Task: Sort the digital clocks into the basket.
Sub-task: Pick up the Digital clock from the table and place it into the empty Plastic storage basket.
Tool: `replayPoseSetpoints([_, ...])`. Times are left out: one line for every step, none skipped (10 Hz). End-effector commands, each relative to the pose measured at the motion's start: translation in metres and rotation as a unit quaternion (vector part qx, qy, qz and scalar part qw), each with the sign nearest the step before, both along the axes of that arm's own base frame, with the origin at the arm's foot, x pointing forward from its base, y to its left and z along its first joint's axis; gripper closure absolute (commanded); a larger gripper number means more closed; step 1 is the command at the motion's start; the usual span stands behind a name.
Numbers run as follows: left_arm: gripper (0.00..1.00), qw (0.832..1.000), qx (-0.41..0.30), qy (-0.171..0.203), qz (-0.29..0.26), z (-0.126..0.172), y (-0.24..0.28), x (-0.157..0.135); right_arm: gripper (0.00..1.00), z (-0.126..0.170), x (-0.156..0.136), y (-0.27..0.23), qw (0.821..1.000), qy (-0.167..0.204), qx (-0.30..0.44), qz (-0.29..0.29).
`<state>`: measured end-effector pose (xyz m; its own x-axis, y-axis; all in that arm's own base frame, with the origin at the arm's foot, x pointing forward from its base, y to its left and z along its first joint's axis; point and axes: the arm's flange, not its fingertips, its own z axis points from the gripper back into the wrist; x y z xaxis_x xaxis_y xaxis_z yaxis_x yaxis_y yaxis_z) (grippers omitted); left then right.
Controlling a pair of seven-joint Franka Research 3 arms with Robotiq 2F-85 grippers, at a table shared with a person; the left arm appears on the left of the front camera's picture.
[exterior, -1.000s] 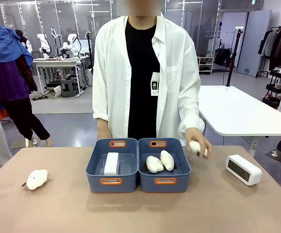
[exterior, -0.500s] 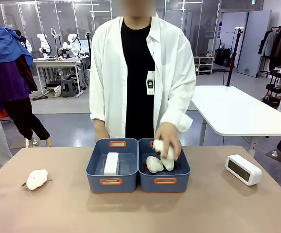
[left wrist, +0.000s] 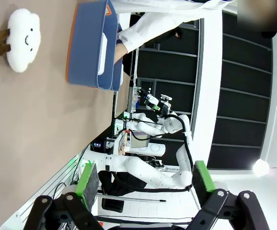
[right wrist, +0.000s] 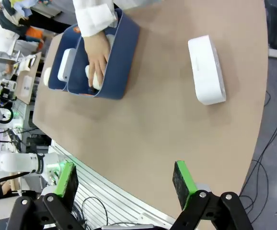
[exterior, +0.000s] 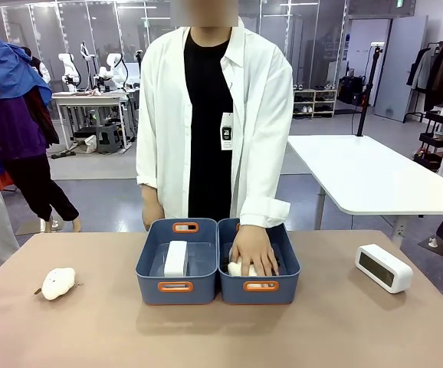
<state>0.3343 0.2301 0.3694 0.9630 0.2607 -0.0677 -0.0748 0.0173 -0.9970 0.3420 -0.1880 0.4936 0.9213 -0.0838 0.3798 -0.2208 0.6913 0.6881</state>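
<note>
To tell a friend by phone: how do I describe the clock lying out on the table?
Find the two joined blue bins mid-table, then look to the robot's right. There lies the digital clock: a white rounded block with a dark face, unlike the fluffy cloud plush opposite.

The left end effector [left wrist: 145,182] and right end effector [right wrist: 124,179] hover with jaws spread wide, gripping nothing, while the person's hand [exterior: 254,253] reaches down, palm flat.
</note>
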Motion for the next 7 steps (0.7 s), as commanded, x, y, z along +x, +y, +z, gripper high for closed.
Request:
replayPoseSetpoints([0.0, 1.0, 0.0, -0.003, -0.006, 0.004, 0.001, -0.007, 0.0, 0.004, -0.013, -0.014, 1.0, 0.002, 0.008, 0.008])
replayPoseSetpoints([0.0, 1.0, 0.0, -0.003, -0.006, 0.004, 0.001, -0.007, 0.0, 0.0, -0.014, -0.014, 1.0, 0.005, -0.012, 0.024])
replayPoseSetpoints([0.0, 1.0, 0.0, -0.003, -0.006, 0.004, 0.001, -0.007, 0.0, -0.002, -0.01, -0.008, 0.999, -0.005, -0.031, 0.042])
replayPoseSetpoints([0.0, 1.0, 0.0, -0.003, -0.006, 0.004, 0.001, -0.007, 0.0, -0.006, 0.002, 0.008, 0.994, -0.017, -0.087, 0.071])
replayPoseSetpoints([0.0, 1.0, 0.0, -0.003, -0.006, 0.004, 0.001, -0.007, 0.0, -0.016, 0.021, 0.028, 0.982, -0.024, -0.151, 0.112])
replayPoseSetpoints([0.0, 1.0, 0.0, -0.003, -0.006, 0.004, 0.001, -0.007, 0.0, -0.04, 0.043, 0.05, 0.951, -0.033, -0.262, 0.161])
replayPoseSetpoints([0.0, 1.0, 0.0, -0.003, -0.006, 0.004, 0.001, -0.007, 0.0, -0.066, 0.057, 0.066, 0.924, -0.038, -0.325, 0.196])
